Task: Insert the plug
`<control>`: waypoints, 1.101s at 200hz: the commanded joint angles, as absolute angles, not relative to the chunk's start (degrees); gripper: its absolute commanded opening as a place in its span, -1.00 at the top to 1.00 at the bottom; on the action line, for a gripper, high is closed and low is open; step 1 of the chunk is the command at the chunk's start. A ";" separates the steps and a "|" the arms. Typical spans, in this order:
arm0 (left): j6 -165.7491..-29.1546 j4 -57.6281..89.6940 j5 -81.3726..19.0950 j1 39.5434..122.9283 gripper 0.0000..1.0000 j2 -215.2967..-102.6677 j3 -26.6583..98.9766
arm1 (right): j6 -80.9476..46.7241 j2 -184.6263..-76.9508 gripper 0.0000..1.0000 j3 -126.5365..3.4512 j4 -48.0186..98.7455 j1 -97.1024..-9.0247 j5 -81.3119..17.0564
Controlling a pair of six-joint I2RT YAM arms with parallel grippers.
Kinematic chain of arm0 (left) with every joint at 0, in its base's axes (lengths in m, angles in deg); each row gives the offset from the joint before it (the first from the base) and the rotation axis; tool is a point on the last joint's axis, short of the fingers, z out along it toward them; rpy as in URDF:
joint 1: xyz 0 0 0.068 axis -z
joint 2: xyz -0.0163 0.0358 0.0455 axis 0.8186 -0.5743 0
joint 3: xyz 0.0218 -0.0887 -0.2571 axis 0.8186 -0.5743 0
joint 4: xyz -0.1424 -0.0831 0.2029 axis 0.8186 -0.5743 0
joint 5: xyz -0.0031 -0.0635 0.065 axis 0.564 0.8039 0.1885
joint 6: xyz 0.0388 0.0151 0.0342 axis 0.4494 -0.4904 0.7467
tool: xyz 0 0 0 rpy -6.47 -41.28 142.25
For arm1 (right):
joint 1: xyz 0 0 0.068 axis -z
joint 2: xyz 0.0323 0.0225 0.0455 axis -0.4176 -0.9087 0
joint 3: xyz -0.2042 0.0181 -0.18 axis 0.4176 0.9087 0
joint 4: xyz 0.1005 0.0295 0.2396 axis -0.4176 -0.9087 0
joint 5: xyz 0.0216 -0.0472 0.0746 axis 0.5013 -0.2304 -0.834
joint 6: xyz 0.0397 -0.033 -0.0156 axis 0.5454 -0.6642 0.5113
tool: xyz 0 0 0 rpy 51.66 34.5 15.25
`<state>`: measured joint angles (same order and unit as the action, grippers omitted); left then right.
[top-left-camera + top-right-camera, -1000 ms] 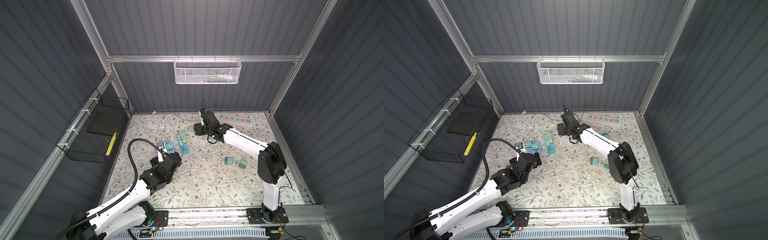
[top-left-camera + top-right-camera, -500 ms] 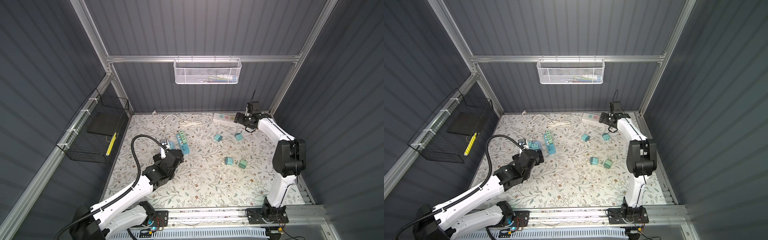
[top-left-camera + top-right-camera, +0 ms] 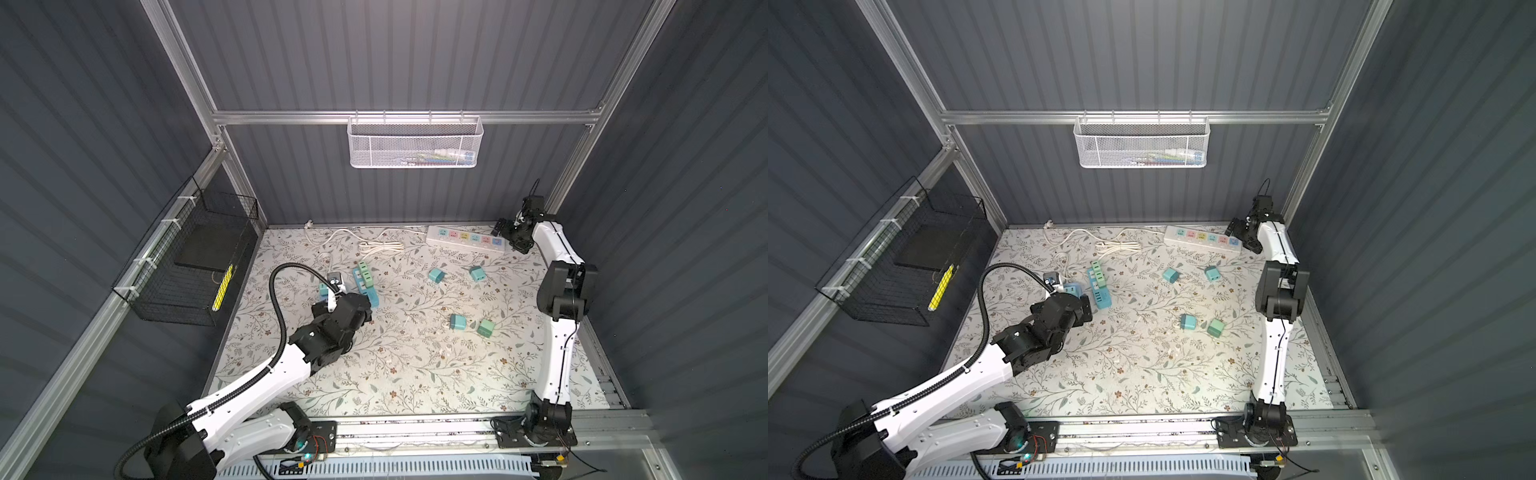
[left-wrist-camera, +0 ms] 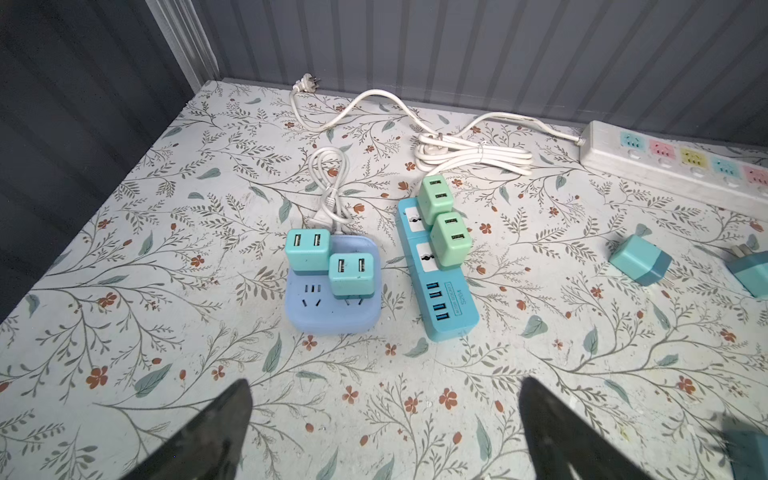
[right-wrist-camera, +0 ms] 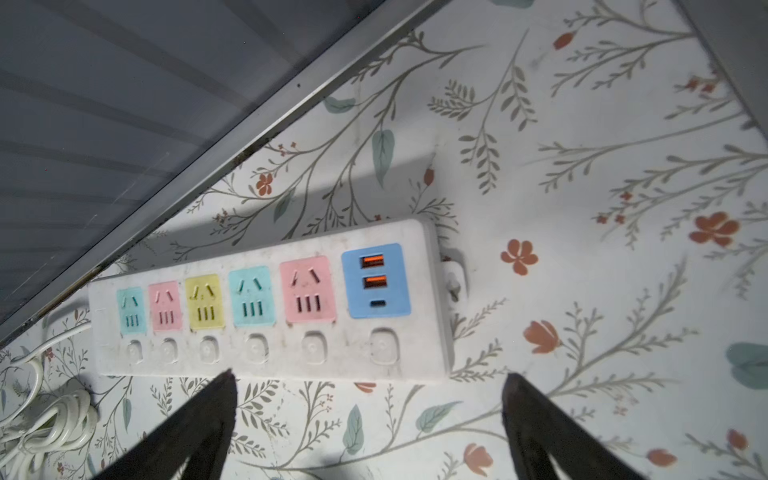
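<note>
The left gripper [image 4: 384, 382] stands with its jaws wide apart and nothing between them, held over the worktop [image 3: 415, 374] toward its left edge. Ahead of the fingertips, and apart from them, lies a pale blue socket block [image 4: 332, 316] with two teal plugs seated in it; two of its sockets are free. Just beside the block lies a teal power strip [image 4: 440, 299] carrying two green plugs. The right gripper [image 5: 369, 374] is likewise spread wide and holds nothing. It is at the back right corner of the worktop, at the end of a white power strip [image 5: 266, 332] that lies along the back edge. It does not touch the strip. All five coloured sockets of that strip are free, as is its blue USB panel [image 5: 376, 280]. The strip's white cable [image 3: 380, 248] lies coiled near the middle of the back edge. Four plugs lie loose on the worktop, well apart from both grippers: a teal plug [image 3: 436, 275] and a second teal plug [image 3: 477, 273] toward the back, and a third teal plug [image 3: 458, 322] just beside a green plug [image 3: 485, 327] nearer the front edge.
</note>
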<state>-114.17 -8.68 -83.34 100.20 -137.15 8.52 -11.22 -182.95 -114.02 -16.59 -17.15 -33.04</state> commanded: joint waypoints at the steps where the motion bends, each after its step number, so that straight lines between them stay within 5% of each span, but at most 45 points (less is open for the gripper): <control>1: -112.68 -7.94 -83.00 99.72 -1.00 -137.72 9.74 | -10.62 -185.10 -0.98 -118.45 -21.16 -17.29 -33.76; 114: -112.21 -8.40 -83.66 99.67 -1.00 -138.86 10.57 | -4.30 -193.13 -0.98 -125.15 -21.50 -16.14 -44.09; 220: -113.63 -8.82 -83.22 99.68 -1.00 -135.14 7.34 | -7.15 -180.68 -0.98 -104.91 -14.07 -26.33 -51.17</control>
<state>-112.94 -8.35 -83.27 100.20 -136.98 8.47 -5.80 -183.30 -105.59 -15.74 -24.12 -45.49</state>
